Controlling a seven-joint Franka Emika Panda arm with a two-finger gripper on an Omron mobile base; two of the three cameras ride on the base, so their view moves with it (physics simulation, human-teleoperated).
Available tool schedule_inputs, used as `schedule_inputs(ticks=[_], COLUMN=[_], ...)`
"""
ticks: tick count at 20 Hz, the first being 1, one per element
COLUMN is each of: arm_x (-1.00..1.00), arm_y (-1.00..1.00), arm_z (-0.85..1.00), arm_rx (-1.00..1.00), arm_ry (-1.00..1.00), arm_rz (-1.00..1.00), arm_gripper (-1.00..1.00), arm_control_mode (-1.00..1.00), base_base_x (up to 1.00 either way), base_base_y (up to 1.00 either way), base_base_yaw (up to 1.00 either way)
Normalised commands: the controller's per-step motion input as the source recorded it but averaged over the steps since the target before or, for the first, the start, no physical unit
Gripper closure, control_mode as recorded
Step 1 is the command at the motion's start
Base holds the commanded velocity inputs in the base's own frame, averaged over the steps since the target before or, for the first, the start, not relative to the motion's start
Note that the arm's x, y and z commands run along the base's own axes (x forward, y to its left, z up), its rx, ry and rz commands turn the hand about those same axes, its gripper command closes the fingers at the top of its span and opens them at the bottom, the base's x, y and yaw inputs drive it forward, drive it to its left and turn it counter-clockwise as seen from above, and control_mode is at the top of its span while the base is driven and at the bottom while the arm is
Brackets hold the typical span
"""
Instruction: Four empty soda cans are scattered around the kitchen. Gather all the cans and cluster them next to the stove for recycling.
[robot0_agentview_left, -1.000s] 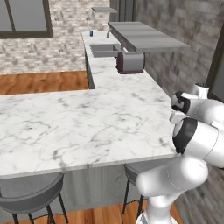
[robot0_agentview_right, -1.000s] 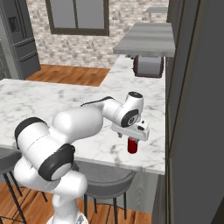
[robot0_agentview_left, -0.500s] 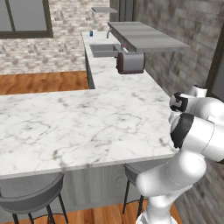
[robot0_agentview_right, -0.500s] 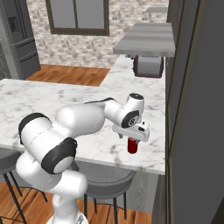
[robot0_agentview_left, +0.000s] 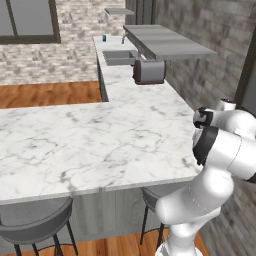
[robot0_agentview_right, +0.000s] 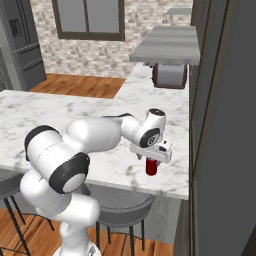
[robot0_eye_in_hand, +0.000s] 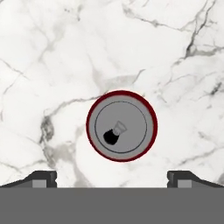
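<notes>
No legible text, label, brand, number or sign appears on any surface. The red soda can (robot0_eye_in_hand: 121, 126) directly below the gripper (robot0_eye_in_hand: 112, 178) shows a plain silver top without lettering.

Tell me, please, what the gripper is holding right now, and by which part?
Nothing. The gripper is open above the upright red soda can, its fingertips wide of the rim.

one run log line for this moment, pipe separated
phase: approach | tool: open, above red can | can: upright on marble counter, not gripped | next: likely descend and close
</notes>
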Motion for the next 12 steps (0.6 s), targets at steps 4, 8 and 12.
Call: schedule_inputs(ticks=[4,8,12], arm_x=[0.10,0.15,0.21], arm_y=[-0.08,-0.06,-0.03], arm_z=[-0.10,-0.08,-0.05], arm_rx=[0.00,0.00,0.00], arm_ry=[0.00,0.00,0.00], arm_rz=[0.00,0.00,0.00], arm_gripper=[-1.00,-1.00,-1.00], arm_control_mode=[-1.00,-1.00,-1.00], base_base_x=[0.00,0.00,0.00], base_base_y=[0.00,0.00,0.00], base_base_yaw=[0.00,0.00,0.00])
